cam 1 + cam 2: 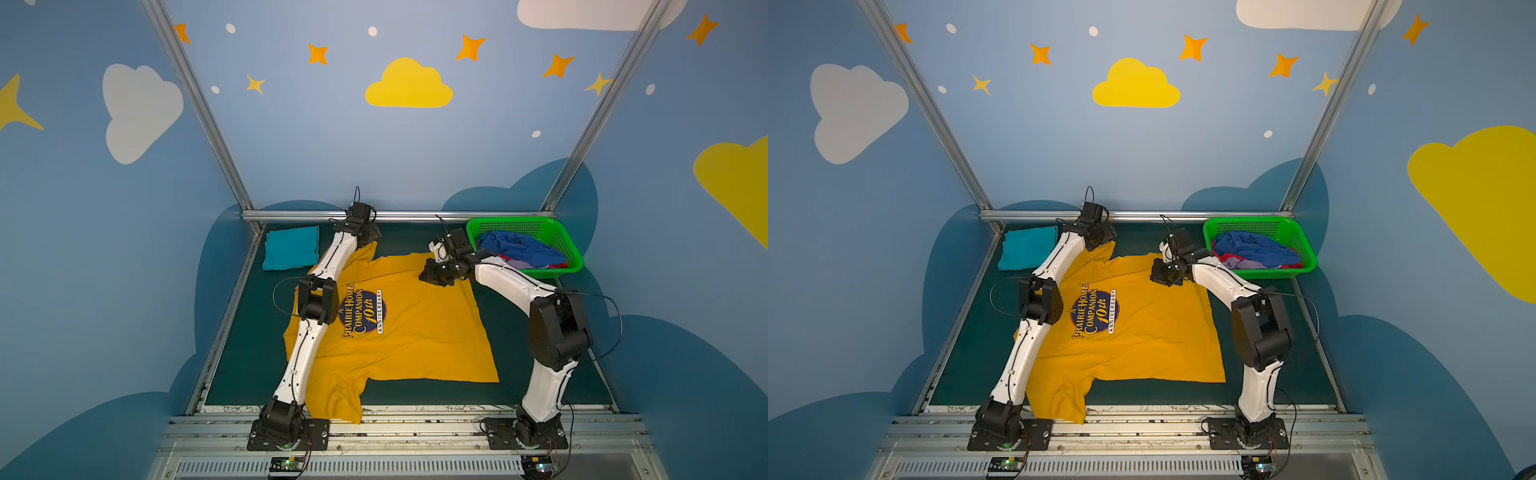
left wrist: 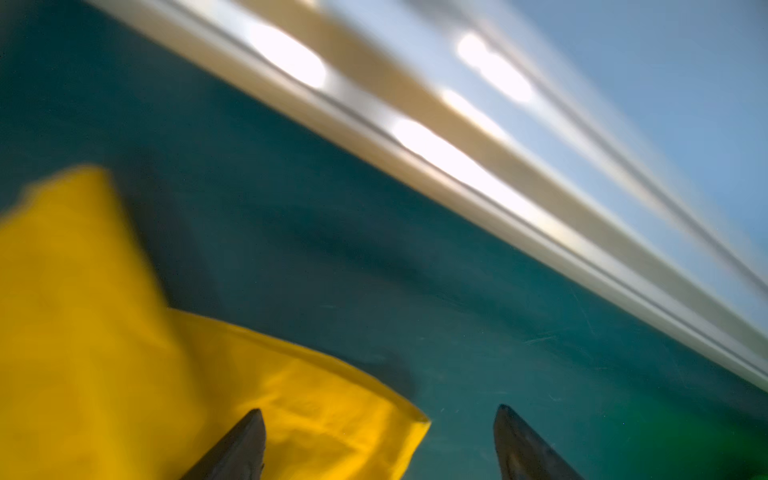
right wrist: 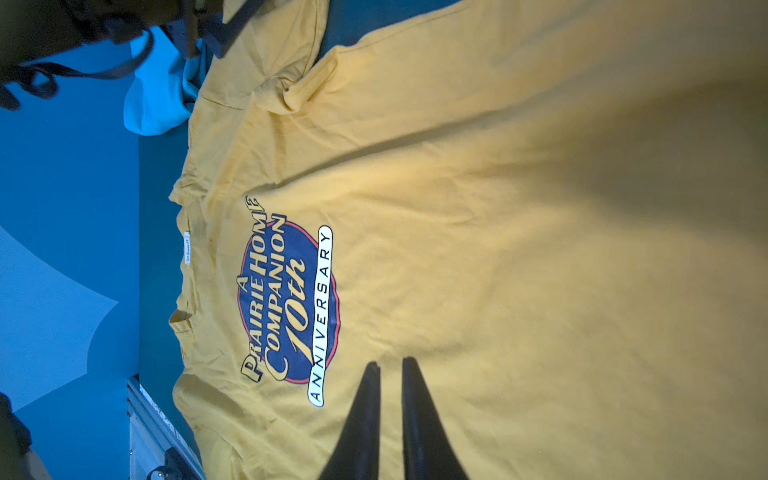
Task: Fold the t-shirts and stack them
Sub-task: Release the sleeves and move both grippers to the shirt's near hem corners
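Yellow t-shirt (image 1: 415, 332) lies spread print-side up across the middle of the dark green tabletop (image 1: 436, 392), seen in both top views. Collar toward my left arm, hem toward my right. Navy oval print (image 1: 361, 311) reads "A Prairie Home Companion 10th Anniversary". The near sleeve runs over the front edge of the mat onto the metal rail; the far sleeve points toward the back wall. My left arm reaches over the collar side, with my left hand (image 2: 379, 409) at that far sleeve by the back rail. In the left wrist view its fingers stand wide apart, released, with nothing between them. A yellow fold lies under one fingertip and bare mat under the other; that view is blurred. My right hand (image 3: 391, 361) is over the far hem corner of the yellow shirt, just beside the green basket (image 1: 573, 253). In the right wrist view its fingers are nearly together, a thin slit between the tips, no cloth caught that I can see. A teal t-shirt (image 1: 291, 247) sits folded in the far left corner of the tabletop, apart from the yellow one. The basket holds a bunched blue t-shirt (image 1: 515, 247) on top, with lavender (image 1: 517, 264) and red (image 1: 557, 264) cloth under it.
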`<state>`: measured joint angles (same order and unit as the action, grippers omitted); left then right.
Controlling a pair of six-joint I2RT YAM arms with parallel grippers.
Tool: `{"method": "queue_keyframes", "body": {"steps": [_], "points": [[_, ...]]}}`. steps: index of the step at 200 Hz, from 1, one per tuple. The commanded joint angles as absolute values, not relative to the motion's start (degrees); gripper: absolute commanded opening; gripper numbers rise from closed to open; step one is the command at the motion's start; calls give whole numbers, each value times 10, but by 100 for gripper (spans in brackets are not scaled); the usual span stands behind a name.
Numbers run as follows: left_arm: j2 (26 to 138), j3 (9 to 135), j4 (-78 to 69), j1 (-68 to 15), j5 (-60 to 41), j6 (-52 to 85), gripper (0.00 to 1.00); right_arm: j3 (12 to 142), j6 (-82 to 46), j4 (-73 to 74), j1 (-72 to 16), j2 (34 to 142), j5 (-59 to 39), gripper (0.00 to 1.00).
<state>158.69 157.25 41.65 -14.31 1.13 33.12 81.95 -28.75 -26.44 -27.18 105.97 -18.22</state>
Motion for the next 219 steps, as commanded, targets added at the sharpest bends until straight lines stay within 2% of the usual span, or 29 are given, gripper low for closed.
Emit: {"method": "queue_keyframes", "body": {"steps": [1,26,49,63,76,95,116,135,152,182,201,219], "points": [[1471,1585,480,-147,48,303,86,782,-294,-318,-277,986,-143,15],[1362,1524,581,-161,101,292,86,694,-307,-358,-288,888,-77,21],[1207,1298,587,-189,166,304,83,607,-334,-411,-293,784,-29,28],[1088,1104,528,-208,170,313,76,559,-353,-451,-296,720,-7,33],[987,957,508,-212,175,357,66,519,-374,-490,-298,664,7,39],[853,784,525,-203,181,427,49,465,-390,-536,-298,591,8,48],[715,629,536,-197,156,471,42,405,-403,-554,-299,523,-19,60],[624,540,565,-192,132,521,41,355,-425,-567,-299,482,-32,64],[577,494,594,-187,105,554,37,324,-432,-565,-299,468,-38,67],[562,450,612,-204,30,584,18,308,-441,-559,-299,484,-35,70],[572,439,628,-252,6,596,21,306,-480,-560,-298,496,-12,71],[573,425,646,-309,-23,622,44,304,-486,-558,-297,495,21,74]]}}
